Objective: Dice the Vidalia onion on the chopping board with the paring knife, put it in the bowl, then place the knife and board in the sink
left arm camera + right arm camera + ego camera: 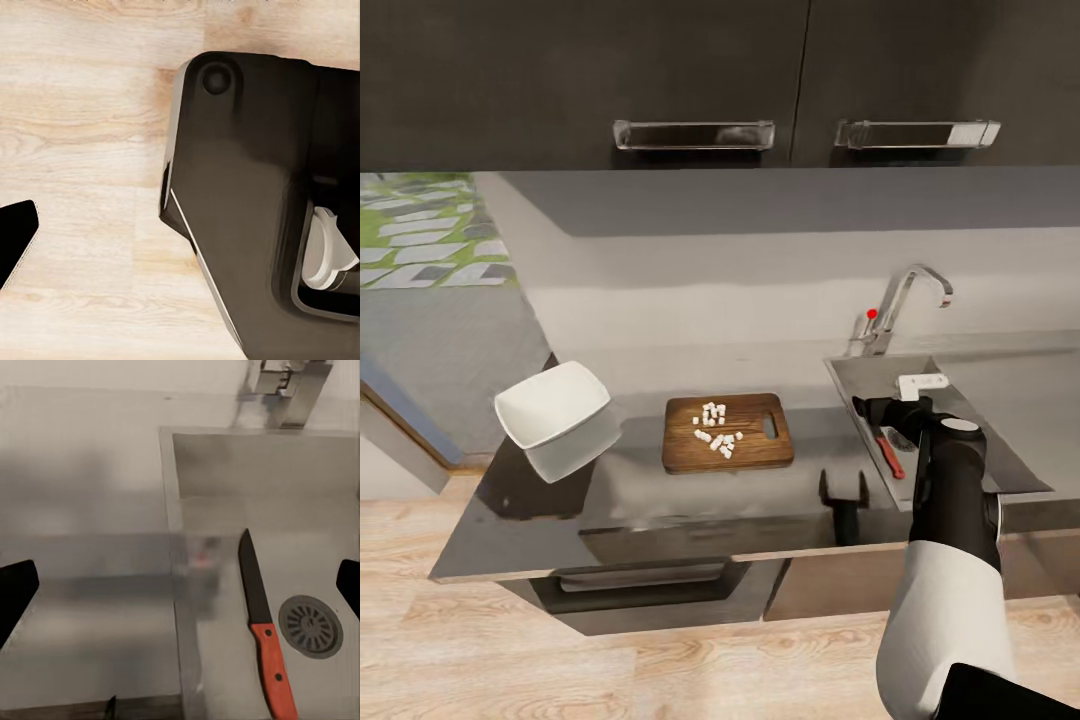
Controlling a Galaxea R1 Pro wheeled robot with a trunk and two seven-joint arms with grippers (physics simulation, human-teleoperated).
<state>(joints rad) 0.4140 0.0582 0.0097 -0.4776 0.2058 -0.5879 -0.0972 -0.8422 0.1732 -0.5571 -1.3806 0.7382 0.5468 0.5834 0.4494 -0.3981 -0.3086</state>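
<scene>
The knife [262, 630] lies flat on the floor of the sink [960, 440], just beside the round drain [310, 626], its red handle toward the near edge. The white bowl [552, 405] at the left end of the bench [630, 495] holds nothing. White onion pieces [715, 430] sit scattered on the wooden board [727, 432], between bowl and sink. The right gripper [180, 585] hangs open above the sink's rim. The left gripper's [15, 240] state cannot be told. A pale wooden floor [510, 660] lies below the dark cabinets.

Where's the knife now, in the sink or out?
In. The knife lies flat on the sink floor beside the drain, released by the open right gripper.
</scene>
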